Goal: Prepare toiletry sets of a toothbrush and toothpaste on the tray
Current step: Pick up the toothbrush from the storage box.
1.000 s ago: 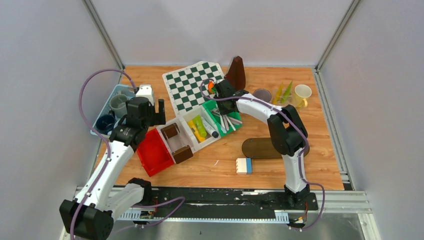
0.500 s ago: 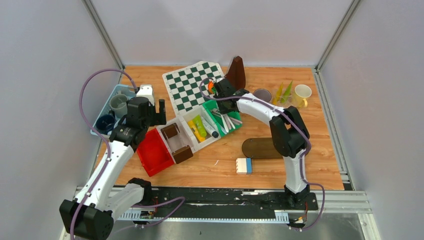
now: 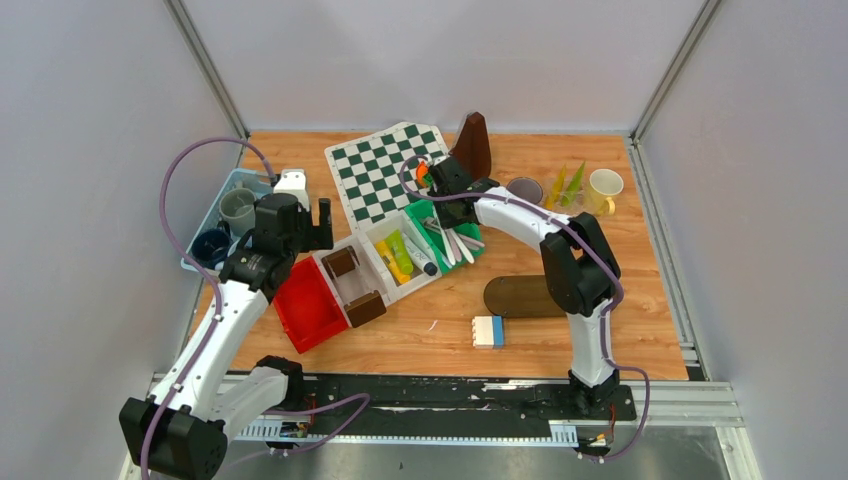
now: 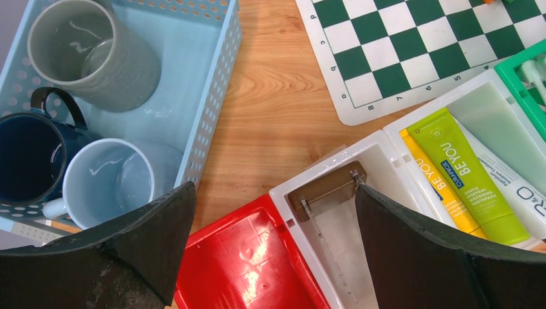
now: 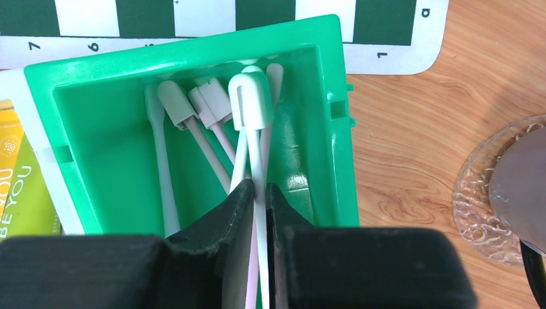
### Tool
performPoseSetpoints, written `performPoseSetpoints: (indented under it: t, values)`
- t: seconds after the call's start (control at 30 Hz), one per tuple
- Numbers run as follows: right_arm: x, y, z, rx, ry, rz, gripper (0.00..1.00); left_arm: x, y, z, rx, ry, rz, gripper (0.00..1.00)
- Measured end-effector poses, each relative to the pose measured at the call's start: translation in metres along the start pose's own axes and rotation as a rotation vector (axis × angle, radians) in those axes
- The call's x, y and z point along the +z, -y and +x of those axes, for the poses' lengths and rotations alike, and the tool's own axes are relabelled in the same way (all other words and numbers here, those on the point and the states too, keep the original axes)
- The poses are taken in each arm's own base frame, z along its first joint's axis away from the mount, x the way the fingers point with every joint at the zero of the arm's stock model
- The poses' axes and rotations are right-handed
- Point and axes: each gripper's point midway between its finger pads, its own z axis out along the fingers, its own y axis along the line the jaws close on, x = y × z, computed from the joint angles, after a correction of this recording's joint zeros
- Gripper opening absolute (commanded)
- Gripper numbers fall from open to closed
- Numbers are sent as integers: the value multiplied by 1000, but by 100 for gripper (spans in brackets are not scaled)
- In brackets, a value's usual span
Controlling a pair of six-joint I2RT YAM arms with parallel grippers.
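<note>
My right gripper [image 5: 259,190] is down in the green bin [image 5: 84,135] and shut on the handle of a slim white toothbrush [image 5: 248,96] with a capped head; several other toothbrushes lie beside it. It also shows in the top view [image 3: 447,205]. My left gripper [image 4: 272,193] is open and empty above the red bin [image 4: 244,257] and the white bin. The light blue tray [image 4: 212,96] holds a grey mug [image 4: 90,55], a dark blue mug [image 4: 29,154] and a light blue mug [image 4: 106,183], all empty. A green tube [image 4: 463,174] and a yellow tube [image 4: 438,193] lie in a white bin.
A chessboard mat [image 3: 385,170] lies behind the bins. A pale yellow mug [image 3: 604,187], a greyish mug [image 3: 523,190] and upright yellow and green tubes [image 3: 566,187] stand at the back right. A dark oval board [image 3: 520,296] and a blue-white block [image 3: 488,331] lie in front.
Almost nothing: the right arm's elbow has shifted slightly to the right; both grippers stay where they were.
</note>
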Motion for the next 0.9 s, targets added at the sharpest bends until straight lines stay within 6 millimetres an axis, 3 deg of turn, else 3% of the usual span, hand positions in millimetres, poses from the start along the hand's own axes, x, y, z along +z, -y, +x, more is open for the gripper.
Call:
performPoseSetpoints:
  t: [0.53, 0.7, 0.9]
  values:
    - [5, 1, 4, -3, -12, 7, 17, 0, 0, 0, 4, -2, 2, 100]
    - [8, 1, 7, -4, -19, 8, 2, 1, 1, 1, 4, -4, 4, 100]
    - [8, 1, 7, -4, -19, 9, 0, 1, 1, 1, 5, -5, 8, 100]
